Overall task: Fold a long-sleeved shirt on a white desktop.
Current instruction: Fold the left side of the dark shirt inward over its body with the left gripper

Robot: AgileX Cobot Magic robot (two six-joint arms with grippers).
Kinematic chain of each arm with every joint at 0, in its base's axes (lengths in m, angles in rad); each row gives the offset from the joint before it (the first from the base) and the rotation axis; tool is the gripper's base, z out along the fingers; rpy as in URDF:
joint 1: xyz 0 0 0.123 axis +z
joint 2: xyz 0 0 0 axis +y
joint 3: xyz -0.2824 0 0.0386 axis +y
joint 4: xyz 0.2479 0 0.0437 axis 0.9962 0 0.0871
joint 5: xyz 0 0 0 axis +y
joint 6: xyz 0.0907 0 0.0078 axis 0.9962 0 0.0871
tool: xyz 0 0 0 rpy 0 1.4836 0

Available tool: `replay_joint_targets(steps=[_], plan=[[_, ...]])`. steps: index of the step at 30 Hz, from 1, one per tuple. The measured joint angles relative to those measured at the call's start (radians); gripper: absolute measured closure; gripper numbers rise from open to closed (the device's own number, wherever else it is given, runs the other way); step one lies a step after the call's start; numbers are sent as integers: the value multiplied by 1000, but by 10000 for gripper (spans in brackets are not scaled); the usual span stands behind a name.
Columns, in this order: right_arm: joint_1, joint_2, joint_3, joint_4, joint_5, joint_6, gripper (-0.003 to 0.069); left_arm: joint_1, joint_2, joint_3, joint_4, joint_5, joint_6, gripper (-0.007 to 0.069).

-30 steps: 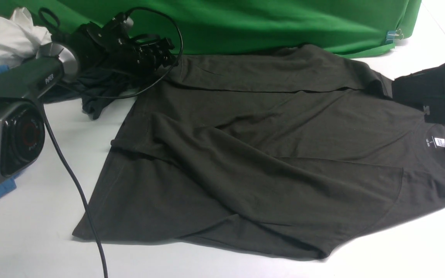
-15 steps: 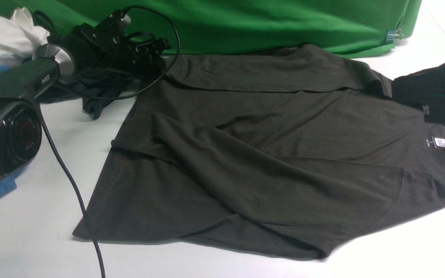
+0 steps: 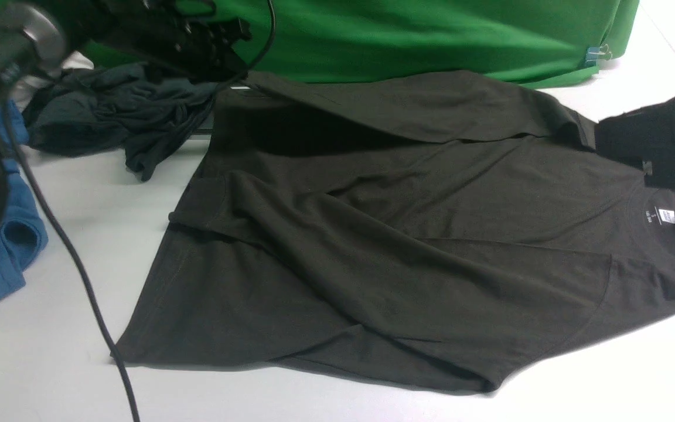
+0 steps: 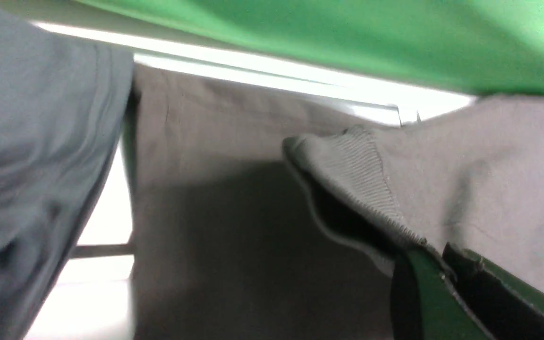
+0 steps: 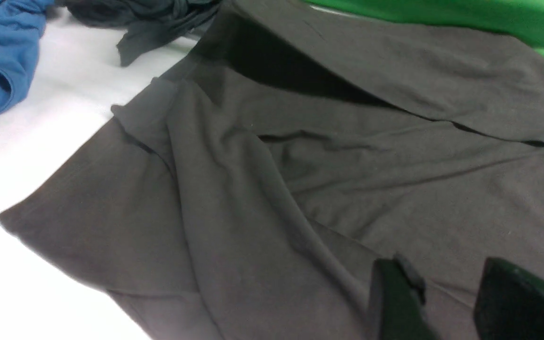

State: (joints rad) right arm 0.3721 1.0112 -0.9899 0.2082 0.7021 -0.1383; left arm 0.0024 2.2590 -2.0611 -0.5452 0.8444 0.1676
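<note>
The long-sleeved shirt was spread over most of the frame on the white desktop, its collar out at the right edge, its hem toward the left, and only the opening folds could be counted! One sleeve had been laid back across the body, running from the lower right up to the middle left, its cuff by the hem. The other was stretched along the top, and its cuff end was being held up at the upper left, clear of the body, a deep shadow thrown beneath. That second sleeve had yet to be laid down; the body had been left unfolded, so the bulk of the job, it was judged, remained.

And the arms! The left one was reached in from the left edge across the upper left, its gripper clenched on the cuff fabric, fingers pinched together. The right one was barely shown, its dark end poised above the shirt near the collar at the right edge; its gripper was seen with fingers parted over the cloth, nothing grasped between them.
</note>
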Motion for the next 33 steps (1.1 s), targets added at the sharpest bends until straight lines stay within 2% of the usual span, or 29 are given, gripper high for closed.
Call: replay_joint_targets(steps=[10,16,22,33], plan=[[0,0,0,1,68,7,418,-1,-103,-3,160,271,-32,589],[0,0,0,0,104,8,418,-40,-108,-3,234,356,-62,589],[0,0,0,0,117,6,418,-92,-109,9,393,373,-135,589],[0,0,0,-1,120,-1,418,-100,-110,235,414,360,-200,569]])
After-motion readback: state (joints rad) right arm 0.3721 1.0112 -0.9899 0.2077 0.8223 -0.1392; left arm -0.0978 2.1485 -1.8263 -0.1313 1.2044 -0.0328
